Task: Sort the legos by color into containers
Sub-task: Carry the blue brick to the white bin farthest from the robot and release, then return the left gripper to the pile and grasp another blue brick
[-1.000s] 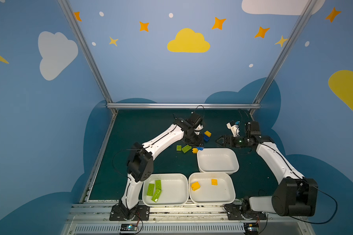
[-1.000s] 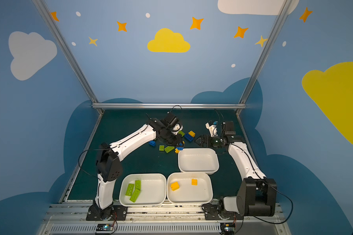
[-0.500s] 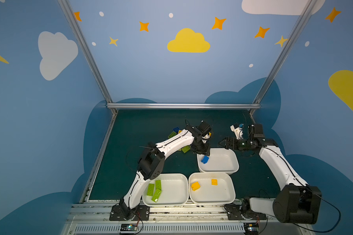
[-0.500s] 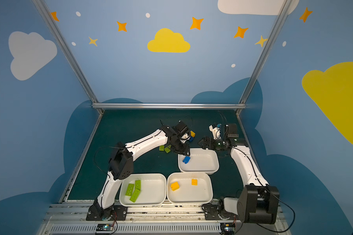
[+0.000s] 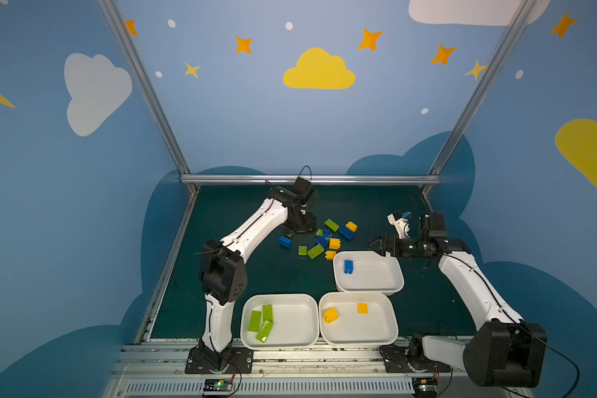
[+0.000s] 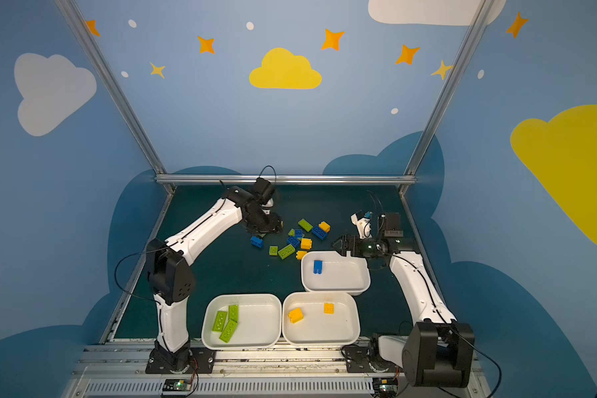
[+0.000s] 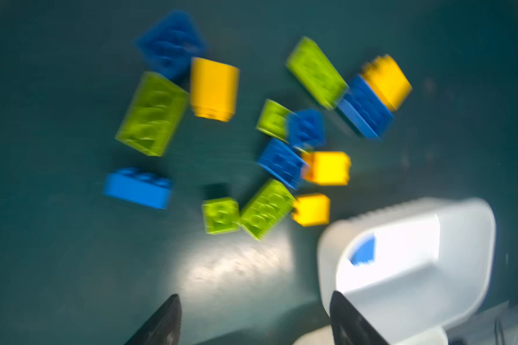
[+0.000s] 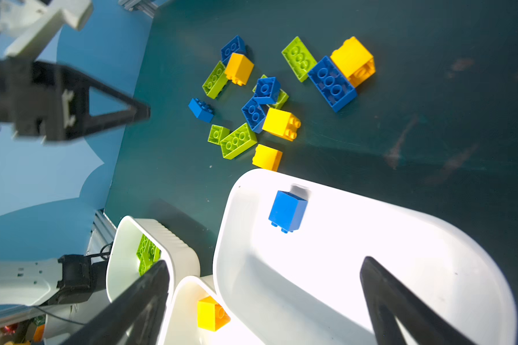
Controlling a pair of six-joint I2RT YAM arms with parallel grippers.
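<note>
**Top views.** Three trays sit at the near edge of the mat, one colour apiece. The green tray (image 5: 243, 317) holds three lime bricks (image 5: 262, 322); the yellow tray (image 5: 395, 317) holds two yellow bricks (image 5: 331, 315); the blue tray (image 5: 401, 279), set behind the yellow one, holds a single blue brick (image 5: 348, 266) near its left end. The blue tray lies just beside the loose pile (image 5: 324, 237), probably to keep carries short.

The left gripper (image 5: 299, 227) hangs nose-down over the pile's left fringe, near a stray blue brick (image 5: 285, 241) that lies apart from the rest; its claw cannot be read from here. The right gripper (image 6: 336, 245) lies level above the blue tray's far rim, nose toward the pile, carrying nothing.

**Left wrist.** The picture is smeared. The left gripper (image 7: 254, 324) shows its fingers spread with nothing between them; the stray blue brick (image 7: 138, 186) and the pile are on the mat below; most of the blue tray (image 7: 326, 254) is at the lower right.

**Right wrist.** The right gripper (image 8: 263, 301) has its fingers wide apart and empty, framing the blue tray. The blue brick (image 8: 287, 210) lies on its side, studs sideways. A loose yellow brick (image 8: 266, 156) sits hard by the rim outside; I cannot tell whether it touches.

**Judgement.**
- A dozen or so legos are left loose, so the sorting is at an early stage.
- The stray blue brick looks the cleanest pick, since it has clear sides for a pinch.
- The bricks at the pile's middle overlap, and a pinch there may drag their neighbours.
</note>
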